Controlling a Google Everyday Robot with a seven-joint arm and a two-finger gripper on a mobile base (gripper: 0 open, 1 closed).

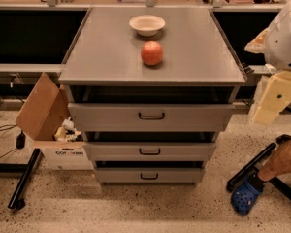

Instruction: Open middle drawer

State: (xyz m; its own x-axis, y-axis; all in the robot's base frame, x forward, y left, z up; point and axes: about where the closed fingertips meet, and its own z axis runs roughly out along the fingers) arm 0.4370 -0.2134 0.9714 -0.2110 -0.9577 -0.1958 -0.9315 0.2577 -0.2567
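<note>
The grey metal cabinet (106, 57) has three drawers, each front standing out from the body. The middle drawer (194, 151) is the mid-sized front, with a small dark loop handle (149, 152). A dark gap shows above it, below the taller top drawer (199, 116). The shortest bottom drawer (179, 175) sits under it. My gripper (275, 97) is the cream-coloured end of the white arm at the right edge. It hangs to the right of the cabinet higher than the cabinet top, well away from every handle.
A red apple (152, 53) and a white bowl (147, 24) sit on the cabinet top. An open cardboard box (43, 115) with trash stands on the floor at the left. A person's leg and blue shoe (245, 196) and black stand legs (24, 181) are on the floor.
</note>
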